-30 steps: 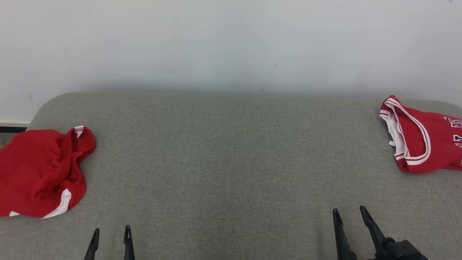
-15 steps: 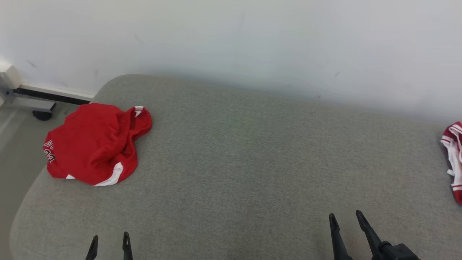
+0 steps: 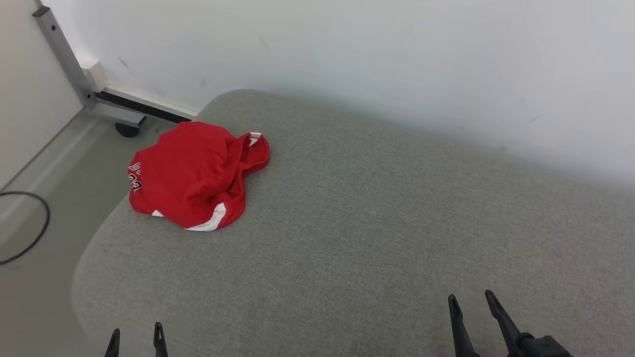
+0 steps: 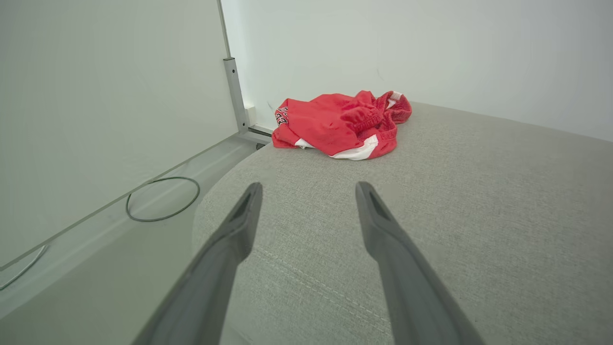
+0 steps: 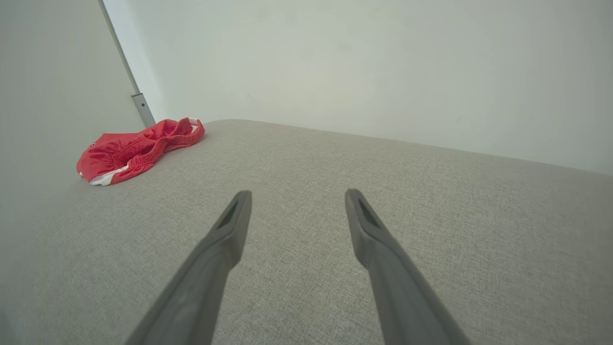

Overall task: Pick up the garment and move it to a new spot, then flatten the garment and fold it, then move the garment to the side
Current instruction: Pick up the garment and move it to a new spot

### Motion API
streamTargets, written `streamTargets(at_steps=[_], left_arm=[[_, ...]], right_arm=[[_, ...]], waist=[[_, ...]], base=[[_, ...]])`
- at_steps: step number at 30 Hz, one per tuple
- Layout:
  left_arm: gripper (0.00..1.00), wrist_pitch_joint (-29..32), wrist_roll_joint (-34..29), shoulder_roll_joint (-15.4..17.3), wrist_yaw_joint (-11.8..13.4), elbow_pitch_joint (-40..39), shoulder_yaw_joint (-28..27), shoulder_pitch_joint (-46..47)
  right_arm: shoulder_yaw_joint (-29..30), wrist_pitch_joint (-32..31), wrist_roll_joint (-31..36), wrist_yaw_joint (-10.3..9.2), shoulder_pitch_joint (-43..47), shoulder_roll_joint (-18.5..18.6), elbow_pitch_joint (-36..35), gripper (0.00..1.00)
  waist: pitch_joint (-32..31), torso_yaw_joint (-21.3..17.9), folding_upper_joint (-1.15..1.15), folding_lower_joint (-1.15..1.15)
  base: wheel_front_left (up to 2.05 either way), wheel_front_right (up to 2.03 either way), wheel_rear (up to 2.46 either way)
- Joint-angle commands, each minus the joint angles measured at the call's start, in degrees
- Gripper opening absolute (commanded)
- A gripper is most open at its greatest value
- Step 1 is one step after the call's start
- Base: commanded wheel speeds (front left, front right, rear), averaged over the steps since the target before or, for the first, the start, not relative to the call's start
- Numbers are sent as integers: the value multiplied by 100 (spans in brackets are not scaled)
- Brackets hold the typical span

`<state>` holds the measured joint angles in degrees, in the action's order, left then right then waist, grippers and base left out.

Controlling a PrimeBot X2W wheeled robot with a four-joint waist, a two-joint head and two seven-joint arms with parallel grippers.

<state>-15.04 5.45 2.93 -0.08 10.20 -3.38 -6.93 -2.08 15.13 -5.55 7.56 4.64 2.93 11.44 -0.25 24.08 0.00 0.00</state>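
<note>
The garment point(image 3: 193, 176) is a crumpled red heap with white panels and dark lettering on its left side. It lies near the far left corner of the grey cushioned surface point(image 3: 372, 223). It also appears in the left wrist view, where the garment point(image 4: 340, 124) lies well beyond the fingers. In the right wrist view the garment point(image 5: 134, 151) is far off to the left. My left gripper point(image 3: 136, 329) is open at the near left edge, empty. My right gripper point(image 3: 470, 296) is open at the near right, empty. Both hover over bare cushion, the left gripper point(image 4: 309, 187) and the right gripper point(image 5: 298, 193) alike.
The cushion's rounded left edge drops to a pale floor, where a black cable point(image 3: 30, 233) loops. A grey metal frame post point(image 3: 64, 54) with a dark caster point(image 3: 128, 131) stands at the far left corner. A white wall point(image 3: 397, 59) runs behind the cushion.
The head camera has swung left, so the whole picture has shifted right. A second red garment at the right edge has passed out of view. Both grippers stay open.
</note>
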Motion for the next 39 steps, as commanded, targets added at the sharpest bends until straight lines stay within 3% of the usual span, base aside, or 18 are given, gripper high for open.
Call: streamTargets(at_steps=[1,8,21,30,39], left_arm=[[100,-16,-27,-3,-25,19,-32,24],[100,-16,14,-6,-4,-48,-194,-91],[100,-16,202,-6,30,-37,-244,51],[100,-15,236,14,-210,126,-490,883],[100,-15,302,429,-474,534,-754,2213]], right_arm=[[-12,3,-8,-16,35,-9,-10,100],[-132,3,23,-16,-106,-9,31,100],[-175,3,81,-16,-182,-9,72,100],[-245,3,144,-17,-363,-7,3,100],[-396,3,175,-17,-655,-6,-42,100]], waist=[[-28,209,0,0],[1,406,0,0],[85,412,0,0],[335,-107,0,0],[775,-774,0,0]], base=[[0,0,0],[0,0,0],[0,0,0],[0,0,0],[0,0,0]])
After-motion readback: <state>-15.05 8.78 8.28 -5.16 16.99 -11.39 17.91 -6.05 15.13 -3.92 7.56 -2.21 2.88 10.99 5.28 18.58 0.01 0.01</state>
